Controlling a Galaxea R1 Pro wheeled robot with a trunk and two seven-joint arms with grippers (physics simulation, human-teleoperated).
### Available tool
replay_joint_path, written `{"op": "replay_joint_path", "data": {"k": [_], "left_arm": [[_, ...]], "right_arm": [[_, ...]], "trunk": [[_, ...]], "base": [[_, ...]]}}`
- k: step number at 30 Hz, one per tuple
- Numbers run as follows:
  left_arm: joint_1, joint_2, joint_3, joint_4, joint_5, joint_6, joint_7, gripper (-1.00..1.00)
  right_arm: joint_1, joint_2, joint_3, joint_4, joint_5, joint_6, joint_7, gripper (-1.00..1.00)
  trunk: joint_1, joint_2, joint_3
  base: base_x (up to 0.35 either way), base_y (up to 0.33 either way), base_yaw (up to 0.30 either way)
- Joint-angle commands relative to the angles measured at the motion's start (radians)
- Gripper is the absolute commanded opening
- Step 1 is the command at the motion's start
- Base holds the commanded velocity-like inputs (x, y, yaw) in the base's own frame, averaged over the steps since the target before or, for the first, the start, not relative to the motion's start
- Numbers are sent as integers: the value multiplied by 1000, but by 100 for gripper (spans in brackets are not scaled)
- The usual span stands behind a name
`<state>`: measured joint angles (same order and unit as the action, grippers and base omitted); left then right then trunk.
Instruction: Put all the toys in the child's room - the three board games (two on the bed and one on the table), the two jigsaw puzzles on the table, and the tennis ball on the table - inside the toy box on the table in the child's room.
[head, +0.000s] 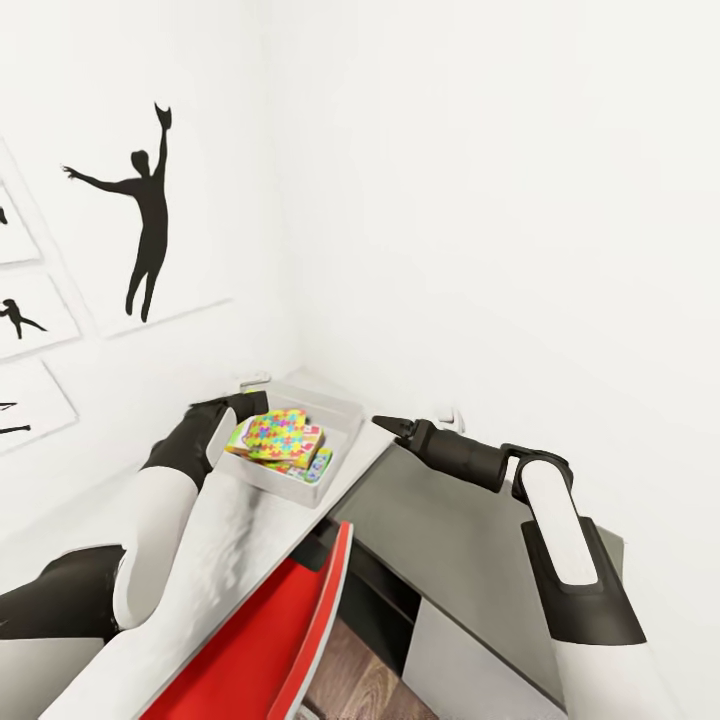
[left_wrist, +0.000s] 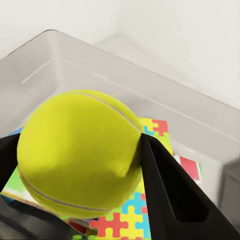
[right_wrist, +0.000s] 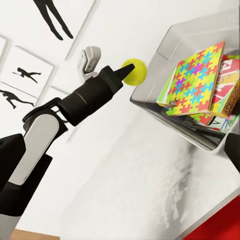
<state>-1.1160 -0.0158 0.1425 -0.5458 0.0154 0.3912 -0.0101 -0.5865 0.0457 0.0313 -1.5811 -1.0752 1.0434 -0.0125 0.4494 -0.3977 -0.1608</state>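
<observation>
My left gripper (left_wrist: 75, 165) is shut on the yellow-green tennis ball (left_wrist: 80, 155), holding it just above the toy box (left_wrist: 165, 95). From the right wrist view, the tennis ball (right_wrist: 134, 71) hangs over the rim of the toy box (right_wrist: 165, 65) nearest the pictures. In the head view the left gripper (head: 245, 405) hovers at the left rim of the grey toy box (head: 345, 412). Inside lie the mosaic jigsaw puzzles (head: 277, 434) stacked on lettered board games (right_wrist: 227, 92). My right gripper (head: 383, 424) is open and empty, just right of the box, over the table edge.
The toy box sits at the far corner of the pale table (head: 210, 560), against two white walls with black silhouette pictures (head: 148, 225). A red chair back (head: 300, 620) stands at the table's near edge. A lower dark grey unit (head: 470, 540) lies under my right arm.
</observation>
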Motion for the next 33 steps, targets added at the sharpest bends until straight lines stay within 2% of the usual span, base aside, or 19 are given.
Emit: {"op": "replay_joint_path", "data": {"k": [1,10,18,25,33], "left_arm": [[-1,-1,6,-2,-2,6,2,-100],[-1,11,5,0,-2,5,25,-100],[-1,16,6,0,-2,0,29,-100],[-1,24,8,0,-1,-16,86,-100],[-1,26,8,0,-1,-32,95,-100]], "right_arm": [[-1,0,-1,0,-1,4,-1,100],[-1,1,-1,0,0,4,-1,100],[-1,1,-1,0,0,3,0,100],[-1,1,-1,0,0,4,0,100],[-1,1,-1,0,0,4,0,100]], "trunk": [[1,-2,-4],[1,-2,-16],[1,-2,-17],[1,-2,-17],[1,-2,-17]], "base": [[0,0,-72],[0,0,-44],[0,0,-1],[0,0,0],[0,0,0]]}}
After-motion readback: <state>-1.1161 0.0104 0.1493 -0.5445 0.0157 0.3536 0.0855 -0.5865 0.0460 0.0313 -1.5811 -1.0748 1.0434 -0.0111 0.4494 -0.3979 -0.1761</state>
